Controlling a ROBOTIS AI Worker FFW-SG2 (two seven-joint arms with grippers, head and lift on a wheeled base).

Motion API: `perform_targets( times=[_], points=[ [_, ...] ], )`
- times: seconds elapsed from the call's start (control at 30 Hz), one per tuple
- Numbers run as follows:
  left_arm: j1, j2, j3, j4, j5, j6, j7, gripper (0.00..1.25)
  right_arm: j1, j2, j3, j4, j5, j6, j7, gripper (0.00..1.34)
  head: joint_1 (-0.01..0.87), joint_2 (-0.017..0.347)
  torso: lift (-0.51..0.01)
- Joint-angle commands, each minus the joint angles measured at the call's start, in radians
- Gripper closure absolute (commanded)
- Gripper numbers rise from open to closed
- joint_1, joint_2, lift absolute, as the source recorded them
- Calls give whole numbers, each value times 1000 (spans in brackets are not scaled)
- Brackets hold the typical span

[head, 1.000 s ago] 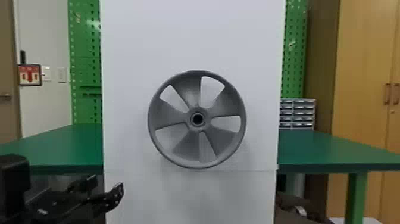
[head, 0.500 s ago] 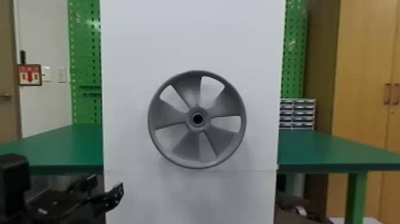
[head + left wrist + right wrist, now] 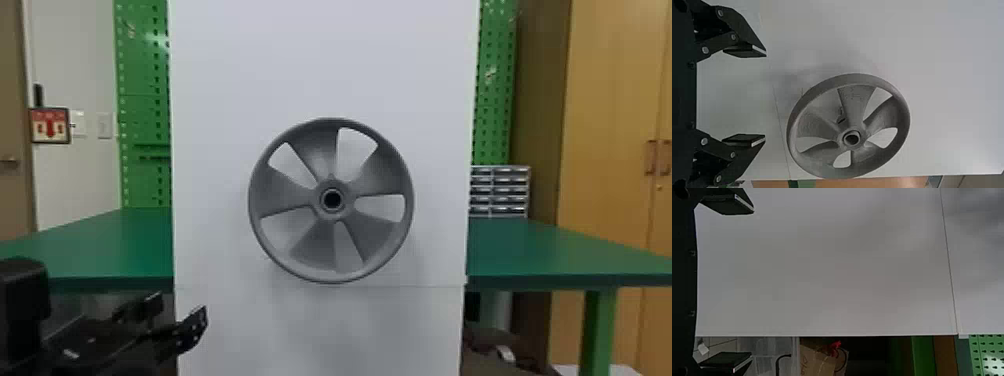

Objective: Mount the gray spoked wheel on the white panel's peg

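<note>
In the head view my left gripper point(image 3: 175, 317) is low at the left, below and left of the gray spoked wheel point(image 3: 320, 250). The wheel stands upright against the white panel point(image 3: 320, 60), its round hub facing me. From the left wrist view, the wheel point(image 3: 854, 103) lies beyond the left gripper point(image 3: 766, 97), whose fingers are wide apart with nothing between them. Part of the peg point(image 3: 841, 117) seems to show behind the spokes; how it meets the hub is hidden. My right gripper point(image 3: 752, 286) is open and holds nothing, facing the panel's lower part in the right wrist view.
A green table point(image 3: 560, 250) extends on both sides behind the panel. Green pegboard point(image 3: 145, 100), small drawers point(image 3: 510, 192) and a wooden cabinet point(image 3: 610, 100) stand farther back. In the right wrist view a cardboard box point(image 3: 817, 360) is past the panel's edge.
</note>
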State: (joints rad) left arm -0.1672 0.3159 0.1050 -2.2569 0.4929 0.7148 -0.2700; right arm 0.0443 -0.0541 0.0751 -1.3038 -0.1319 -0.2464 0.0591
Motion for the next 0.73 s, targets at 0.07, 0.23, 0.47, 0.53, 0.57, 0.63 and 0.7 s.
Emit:
perform_targets(
  times=[0.07, 0.23, 0.47, 0.53, 0.57, 0.63, 0.7],
  points=[
    [0, -1, 1, 0, -1, 0, 0, 483, -1, -1, -1, 0, 0, 2, -1, -2, 101, -8, -480],
    [0, 0, 1, 0, -1, 0, 0, 483, -1, -1, 0, 1, 0, 4, -1, -2, 101, -8, -480],
    [0, 0, -1, 0, -1, 0, 0, 483, -3, -1, 3, 3, 0, 6, 1, -2, 101, -8, -480],
    [2, 0, 1, 0, -2, 0, 0, 483, -3, -3, 3, 3, 0, 7, 1, -2, 100, -8, -480],
    [2, 0, 1, 0, -2, 0, 0, 483, -3, -3, 3, 3, 0, 7, -1, -2, 101, -8, -480],
    [2, 0, -1, 0, -2, 0, 0, 483, -3, -3, 3, 3, 0, 7, -1, -2, 101, -8, -480],
    [2, 0, -1, 0, -2, 0, 0, 483, -3, -3, 5, 3, 0, 7, 1, -2, 101, -8, -480]
  ],
)
